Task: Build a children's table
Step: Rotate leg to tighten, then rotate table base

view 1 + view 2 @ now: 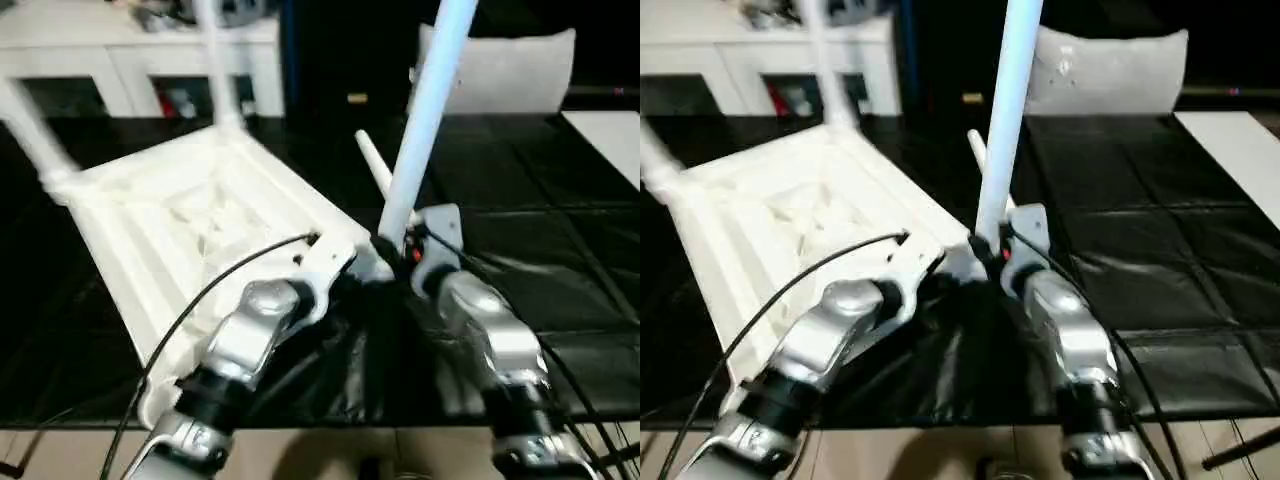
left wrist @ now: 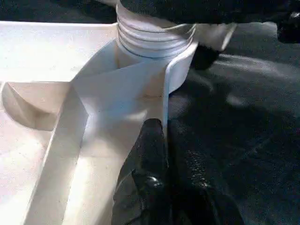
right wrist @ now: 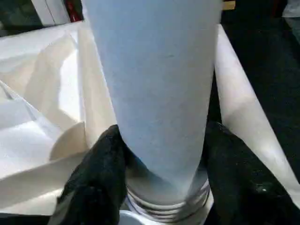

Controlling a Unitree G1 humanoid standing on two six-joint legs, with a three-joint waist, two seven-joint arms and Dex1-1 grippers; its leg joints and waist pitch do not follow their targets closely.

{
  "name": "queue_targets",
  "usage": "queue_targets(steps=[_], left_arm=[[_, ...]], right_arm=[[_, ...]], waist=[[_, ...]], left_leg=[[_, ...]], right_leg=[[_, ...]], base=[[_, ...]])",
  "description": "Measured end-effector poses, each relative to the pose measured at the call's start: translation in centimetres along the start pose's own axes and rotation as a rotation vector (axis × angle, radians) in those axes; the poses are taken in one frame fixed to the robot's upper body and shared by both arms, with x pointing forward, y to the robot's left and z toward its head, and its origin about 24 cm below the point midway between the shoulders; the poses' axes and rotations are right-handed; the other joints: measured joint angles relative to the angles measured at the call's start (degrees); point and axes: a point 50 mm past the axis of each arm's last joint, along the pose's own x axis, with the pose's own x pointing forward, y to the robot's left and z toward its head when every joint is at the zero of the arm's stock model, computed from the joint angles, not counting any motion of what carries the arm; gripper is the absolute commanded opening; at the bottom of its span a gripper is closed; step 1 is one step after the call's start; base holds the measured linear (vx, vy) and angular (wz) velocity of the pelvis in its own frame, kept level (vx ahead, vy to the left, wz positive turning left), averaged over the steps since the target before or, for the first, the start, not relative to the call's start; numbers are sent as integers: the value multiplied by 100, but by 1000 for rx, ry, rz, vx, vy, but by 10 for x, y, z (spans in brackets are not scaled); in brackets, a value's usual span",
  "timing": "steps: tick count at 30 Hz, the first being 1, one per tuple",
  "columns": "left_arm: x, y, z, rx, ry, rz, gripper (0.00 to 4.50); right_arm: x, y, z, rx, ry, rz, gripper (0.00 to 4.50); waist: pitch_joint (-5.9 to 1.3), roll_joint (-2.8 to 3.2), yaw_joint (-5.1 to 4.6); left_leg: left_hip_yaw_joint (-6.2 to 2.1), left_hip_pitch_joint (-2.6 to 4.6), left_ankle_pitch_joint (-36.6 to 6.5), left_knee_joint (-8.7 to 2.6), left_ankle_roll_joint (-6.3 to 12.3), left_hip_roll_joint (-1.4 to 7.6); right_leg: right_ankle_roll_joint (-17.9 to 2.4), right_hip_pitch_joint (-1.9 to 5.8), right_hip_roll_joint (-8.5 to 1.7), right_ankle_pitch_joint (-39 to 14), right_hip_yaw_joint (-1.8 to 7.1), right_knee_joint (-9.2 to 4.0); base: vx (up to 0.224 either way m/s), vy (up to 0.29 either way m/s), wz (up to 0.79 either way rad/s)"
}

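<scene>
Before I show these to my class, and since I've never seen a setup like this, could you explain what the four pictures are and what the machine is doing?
It is a humanoid robot with two silver arms, each ending in a hand of two black fingers. Two pictures come from cameras on its head, looking down over its forearms. The other two come from cameras on its wrists, looking along each hand's fingers.

On the black-covered work surface lies a white plastic table top, upside down, so its ribbed underside faces up. Two legs already stand in its far corners, and a spare leg lies on the black cover.

The right hand grips another leg near its threaded end, holding it upright over the near corner socket. The left hand is shut, a fingertip pressed against the top's rim beside that socket, apparently steadying it.
</scene>
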Motion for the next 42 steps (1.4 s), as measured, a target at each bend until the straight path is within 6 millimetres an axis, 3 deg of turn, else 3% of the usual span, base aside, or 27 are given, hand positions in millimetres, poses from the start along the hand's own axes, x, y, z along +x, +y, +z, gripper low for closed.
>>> queue_targets(steps=[5,8,11,13,15,21,26,28,31,33,38,39,42], left_arm=[[-6,15,4,67,-5,69,0],[-8,21,9,104,-21,82,0],[-6,25,15,127,-33,82,0],[-7,27,15,117,-38,88,44],[-7,27,15,85,-52,69,55],[-14,31,30,71,-182,47,55],[-27,50,28,39,-174,117,55],[-37,61,29,52,-165,156,55],[-61,80,28,127,-110,229,55],[-89,99,25,211,-20,308,55],[-134,122,21,312,155,387,55],[-145,125,17,347,225,394,26],[-174,132,4,385,413,406,18]], right_arm=[[-5,9,-9,46,-8,83,316],[-10,16,-21,26,33,137,345],[-20,8,-13,15,7,164,362],[-28,6,-6,33,-26,174,379],[-32,6,-2,31,-48,191,391],[-40,10,-2,56,-72,194,444],[-42,9,-1,29,-62,178,444],[-42,8,-2,15,-40,174,444],[-40,15,-8,-22,34,229,444],[-36,22,-14,-58,84,259,444],[-31,22,-22,-72,138,247,444],[-27,24,-22,-79,147,249,450],[-19,29,-20,-96,161,258,450]], waist=[[-4,0,-18],[-5,-3,141],[-4,-3,351],[-5,-3,410],[-5,-3,459],[-4,-4,688],[0,-8,692],[3,2,657],[4,1,568],[4,1,504],[4,-20,571],[4,-24,598],[2,-45,635]], left_leg=[[5,-81,-13,-6,-20,-2],[14,-162,-9,20,1,-12],[26,-207,-7,17,3,3],[35,-213,-7,17,3,13],[52,-216,-6,20,4,12],[60,-173,31,22,-9,14],[73,-64,17,21,-52,8],[64,-32,17,15,-52,14],[38,-38,14,15,-55,13],[30,-45,11,6,-61,11],[28,-43,4,-13,-71,4],[29,-49,2,-18,-76,6],[36,-45,1,-16,-73,3]], right_leg=[[-29,-93,8,55,43,32],[-66,-216,-2,130,80,137],[-110,-300,9,87,81,214],[-128,-325,20,74,81,242],[-142,-361,19,61,94,281],[-122,-335,24,51,111,295],[-99,-220,24,61,119,246],[-87,-171,27,68,83,177],[-84,-149,18,70,85,165],[-84,-152,18,71,89,171],[-85,-158,24,70,95,204],[-87,-173,28,68,107,212],[-89,-212,31,36,168,277]], base=[[0,0,0],[0,0,0],[19,-16,1],[0,0,0],[0,0,0],[0,0,0],[0,0,0],[0,0,0],[0,0,0],[0,0,0],[0,0,0],[0,0,0],[0,0,0]])
